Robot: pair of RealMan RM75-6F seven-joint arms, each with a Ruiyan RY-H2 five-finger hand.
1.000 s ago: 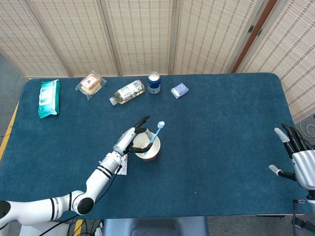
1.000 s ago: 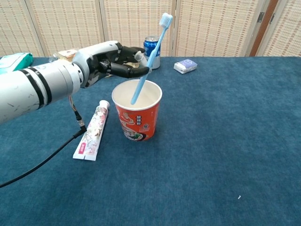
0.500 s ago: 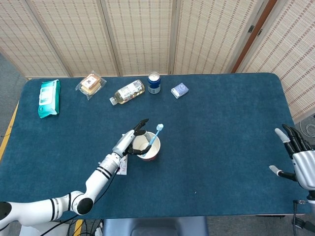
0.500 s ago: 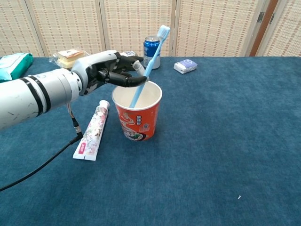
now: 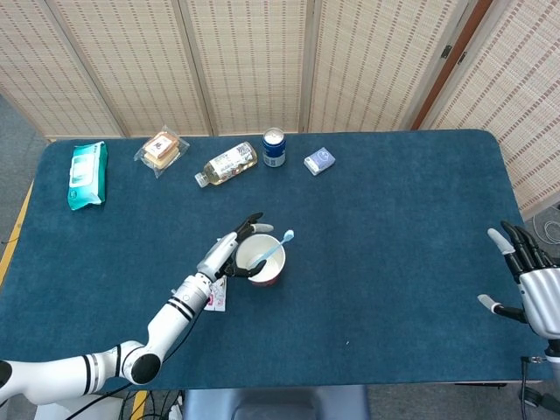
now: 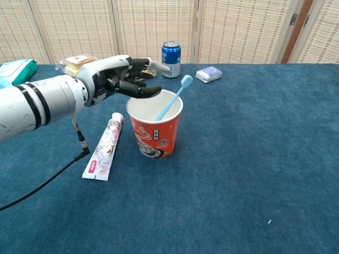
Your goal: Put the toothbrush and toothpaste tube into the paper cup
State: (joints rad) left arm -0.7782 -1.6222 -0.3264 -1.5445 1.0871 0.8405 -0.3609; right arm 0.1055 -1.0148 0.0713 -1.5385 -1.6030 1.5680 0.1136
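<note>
- Toothbrush [image 6: 170,99] stood inside the paper cup [image 6: 154,129], handle down, leaning on the rim with its head poking out toward the right; I judged the first half of the task done.
- My left hand [image 6: 125,78] hovered just beside the cup's left rim, fingers loosely spread and holding nothing, clear of the brush.
- My right hand [image 5: 528,277] waited at the right table edge, fingers spread, empty, well apart from the work.
- Toothpaste tube [image 6: 104,146] lay flat on the blue table [image 6: 254,159] just left of the cup, cap end pointing away from me.
- Next move, as I judged it: lower the left hand to the tube, grip it, lift and tip it upright into the cup beside the brush.
- Room: open cloth in front and right of the cup; the blue can [image 6: 170,52] and small box [image 6: 208,74] sat behind, near the far edge.
</note>
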